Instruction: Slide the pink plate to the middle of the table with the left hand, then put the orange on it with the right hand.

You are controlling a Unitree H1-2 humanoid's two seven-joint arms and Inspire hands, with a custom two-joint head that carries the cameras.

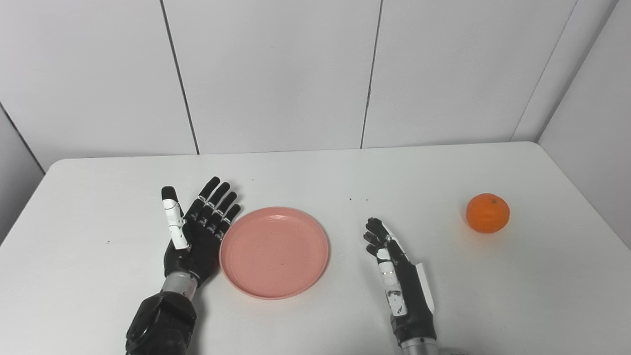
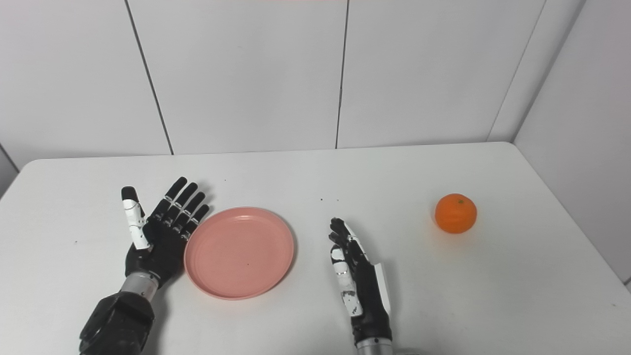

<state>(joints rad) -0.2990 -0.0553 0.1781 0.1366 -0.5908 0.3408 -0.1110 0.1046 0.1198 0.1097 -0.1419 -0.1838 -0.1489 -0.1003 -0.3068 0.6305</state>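
left hand point(image 1: 194, 236) lies spread, holding nothing, against the plate point(image 1: 274, 252) at lower centre-left. right hand point(image 1: 400, 278), fingers straight and empty, lower centre. orange point(image 1: 487, 213) sits mid-right, well apart.

L hand point(image 2: 162, 231) splayed beside pink plate point(image 2: 240, 252); orange point(image 2: 455, 213) far R.

We see bright, even, diffuse light from overhead; no glare, white table point(image 1: 315, 320) near washed out. Soft faint shadows only: under the orange point(image 1: 487, 213), along the pink plate point(image 1: 274, 252) rim, beside the left hand point(image 1: 197, 235) and right hand point(image 1: 399, 276). Both views sharp, slight softness on fingertips, no obvious edge distortion
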